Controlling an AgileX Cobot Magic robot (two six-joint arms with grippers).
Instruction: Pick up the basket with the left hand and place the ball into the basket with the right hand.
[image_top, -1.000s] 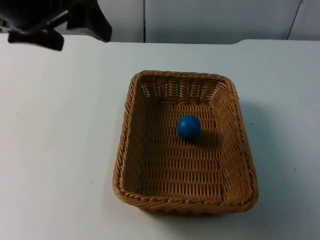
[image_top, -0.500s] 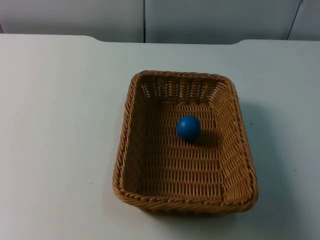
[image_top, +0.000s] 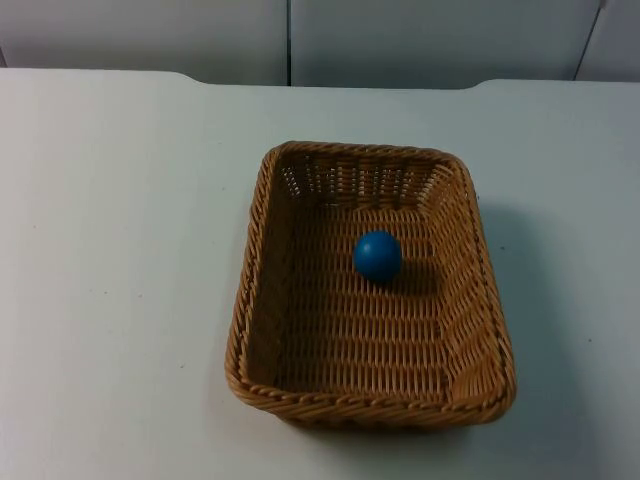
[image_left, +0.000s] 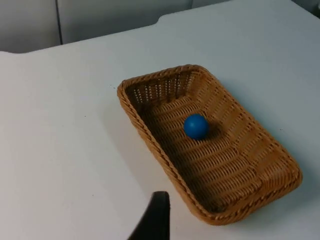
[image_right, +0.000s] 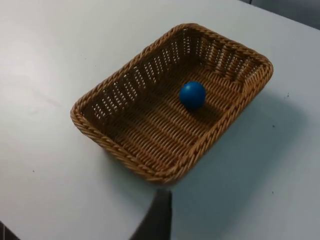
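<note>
wicker basket (image_top: 372, 290) sits flat on the white table (image_top: 120, 250), roughly mid-table and a little toward the right arm's side in the top view, long axis running from the near edge toward the grey partition wall (image_top: 400, 40). blue ball (image_top: 377, 255) lies on the basket floor, inside the rim, in the half nearer the wall and slightly toward the right-arm side wall; it touches the woven bottom and stands apart from all four walls. same layout in the left wrist view: basket (image_left: 210, 142) on the table with the ball (image_left: 195, 126) resting in it. right wrist view agrees: basket (image_right: 172, 100), ball (image_right: 192, 95) on the weave near the far end. left gripper (image_left: 154, 220) is held above the table, apart from the basket, just off its near long rim; one black fingertip is visible, so cannot tell whether the fingers are spread or pressed together. right gripper (image_right: 157, 217) likewise sits above the bare table just off a corner of the basket, not touching it; finger state cannot be told. neither gripper holds anything that can be seen.
</note>
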